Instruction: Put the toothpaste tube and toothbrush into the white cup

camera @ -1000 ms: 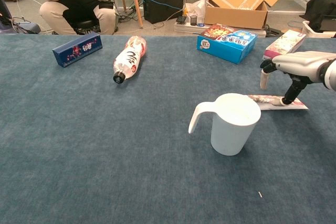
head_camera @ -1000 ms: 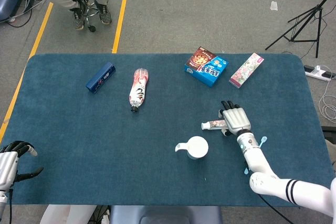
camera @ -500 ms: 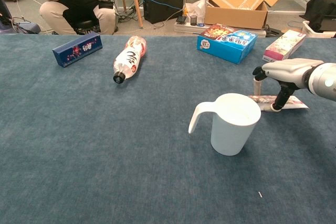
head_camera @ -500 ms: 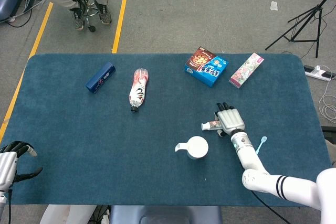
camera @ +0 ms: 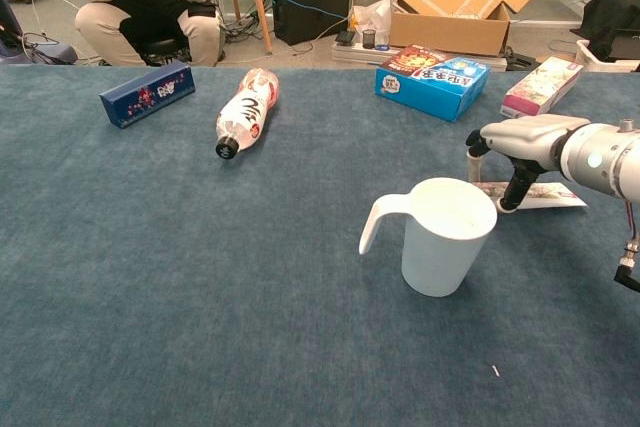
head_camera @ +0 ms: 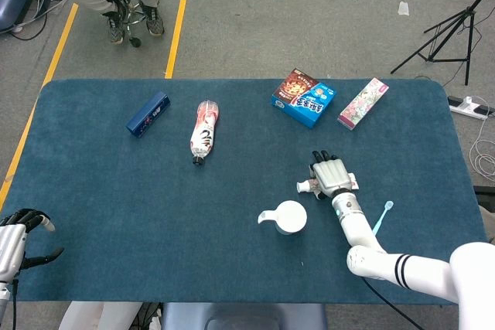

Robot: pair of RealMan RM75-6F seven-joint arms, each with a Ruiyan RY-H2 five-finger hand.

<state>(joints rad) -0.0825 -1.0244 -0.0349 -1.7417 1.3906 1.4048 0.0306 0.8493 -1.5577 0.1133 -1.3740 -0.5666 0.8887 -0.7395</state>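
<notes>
The toothpaste tube (camera: 548,195) lies flat on the blue table, just right of and behind the white cup (camera: 447,237). In the head view its cap end (head_camera: 303,185) pokes out left of my right hand (head_camera: 331,175). That hand (camera: 522,139) hovers palm down over the tube, fingers spread, and one dark fingertip (camera: 507,203) touches the tube near the cup. The light blue toothbrush (head_camera: 380,218) lies on the table to the right of my right forearm. The cup (head_camera: 290,216) stands upright, handle to the left. My left hand (head_camera: 17,239) hangs at the table's near left corner, holding nothing.
At the back lie a dark blue box (head_camera: 148,113), a plastic bottle on its side (head_camera: 203,133), a blue snack box (head_camera: 303,98) and a pink box (head_camera: 363,103). A person sits on a stool beyond the far edge.
My right hand has slid left along the toothpaste tube toward its cap end and the cup. More of the toothbrush now shows beside the forearm. The left hand has stayed put.
</notes>
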